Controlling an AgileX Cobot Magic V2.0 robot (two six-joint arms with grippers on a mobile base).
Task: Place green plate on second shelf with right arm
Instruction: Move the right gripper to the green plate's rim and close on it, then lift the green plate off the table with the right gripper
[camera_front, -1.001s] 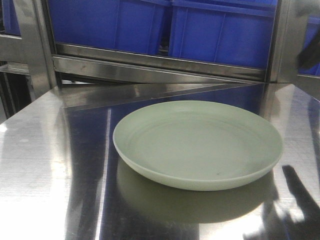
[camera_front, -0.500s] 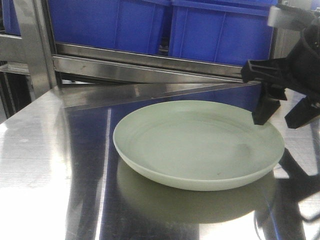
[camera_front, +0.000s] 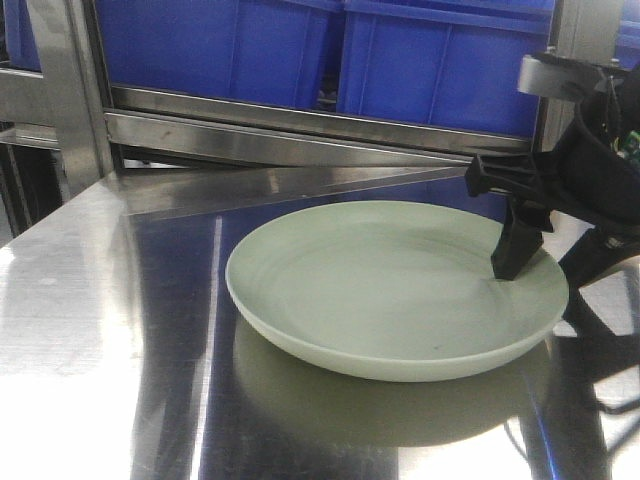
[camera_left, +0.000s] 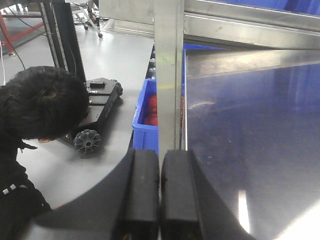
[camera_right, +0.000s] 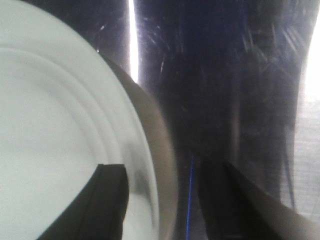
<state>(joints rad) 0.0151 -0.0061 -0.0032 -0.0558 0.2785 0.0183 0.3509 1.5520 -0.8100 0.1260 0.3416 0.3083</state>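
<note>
Right pincer (camera_front: 540, 283) lower, astride green plate (camera_front: 390, 290)

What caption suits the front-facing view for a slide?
Open right hand straddles the rim of the green plate on a steel surface, blue bins behind.

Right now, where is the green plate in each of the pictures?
Front view: the green plate sits in the middle, on the shiny steel table.
Left wrist view: not in it.
Right wrist view: it fills the left side.
Shared landmark: the right gripper, one finger over the plate and one outside its rim, shows in the front and right wrist views.
</note>
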